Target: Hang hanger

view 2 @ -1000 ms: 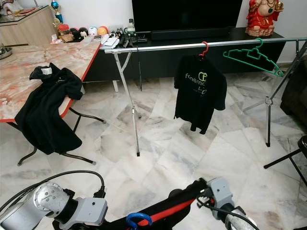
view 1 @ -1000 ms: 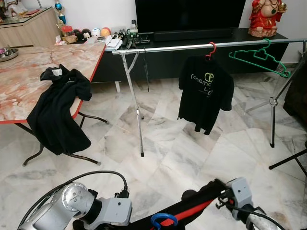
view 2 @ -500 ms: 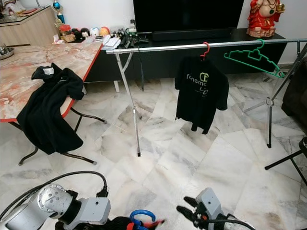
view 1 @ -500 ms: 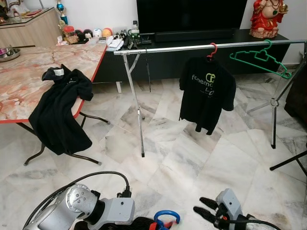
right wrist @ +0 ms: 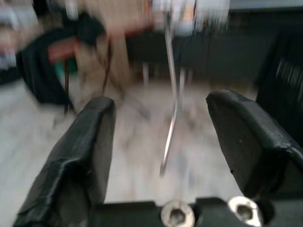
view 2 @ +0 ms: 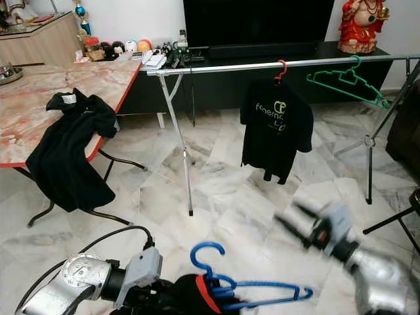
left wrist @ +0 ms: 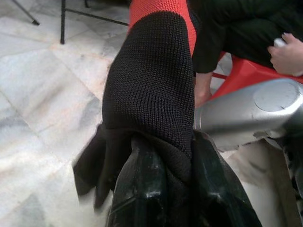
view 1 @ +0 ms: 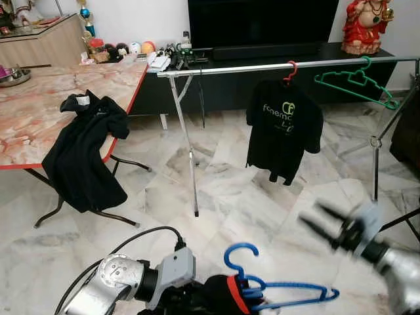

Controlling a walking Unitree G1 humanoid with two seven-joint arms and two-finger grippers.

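The left gripper point(left wrist: 161, 156) pinches a black garment point(left wrist: 151, 94) carrying the blue hanger point(view 1: 275, 292), hook up toward the rail point(view 1: 262, 67); the right gripper point(view 1: 325, 222), fingers spread, is free.

The hung black T-shirt point(view 1: 283, 128) reads roughly "fenema".

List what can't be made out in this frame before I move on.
- Right gripper: motion-blurred in the eye views, though fingers read as spread.
- Garment in the left gripper: wrist view shows knit only, its type unclear.
- Blue hanger: one end hidden in that garment.
- Rail: right end cut off.
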